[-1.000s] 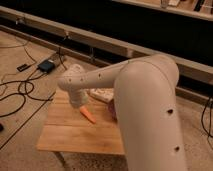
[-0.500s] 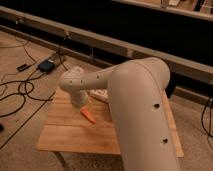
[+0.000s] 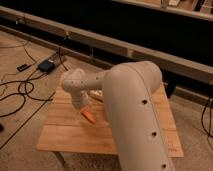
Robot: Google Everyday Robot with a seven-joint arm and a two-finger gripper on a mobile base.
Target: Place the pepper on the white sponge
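Arm (image 3: 131,107) lowered; gripper (image 3: 82,104) spread wide, holding nothing, just over pepper (image 3: 89,116) mid-table (image 3: 62,136), unmoved.

On the desk (image 3: 65,136), just beneath the gripper (image 3: 82,106): pepper (image 3: 89,117). Left of the desk, on the floor: cables (image 3: 21,91).

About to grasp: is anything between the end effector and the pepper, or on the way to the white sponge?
Nothing visible lies between the end effector and the pepper; they are close together. The robot's arm hides the table beyond, and the white sponge can only partly be made out.
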